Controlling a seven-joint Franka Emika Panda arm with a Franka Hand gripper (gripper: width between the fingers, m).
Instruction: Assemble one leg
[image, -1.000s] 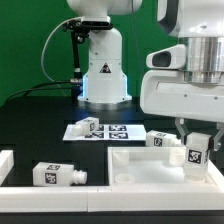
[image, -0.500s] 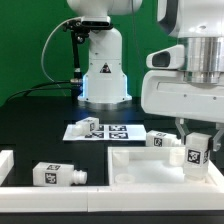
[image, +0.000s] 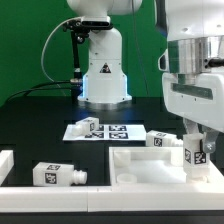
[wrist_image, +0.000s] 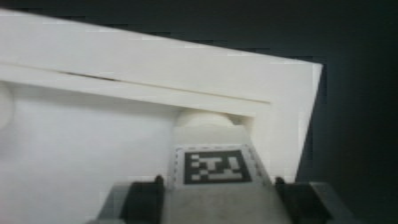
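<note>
Black tabletop (image: 40, 120) under a green backdrop fills my exterior feed. At the exterior view's far left, a white part (image: 5, 163) is cut off by the frame edge. Just beside it, a loose leg (image: 58, 176) lies on its side near the front, tag facing me. Further back, toward the middle, the marker board (image: 118, 131) lies flat, with a second leg (image: 88, 126) at its left end. Behind that stands the arm's white base (image: 102, 72). Right of centre, the large tray-like part (image: 140, 168) rests on the table, and a third leg (image: 160, 139) lies just behind its rear rim. On the right, the gripper (image: 198, 143) is clamped narrowly on the held leg (image: 197, 154), upright over the tray's right side. On the wrist feed I see its tag (wrist_image: 217, 166) between the fingers (wrist_image: 151, 197), its narrower end toward the tray's rim. I cannot tell whether they touch.
</note>
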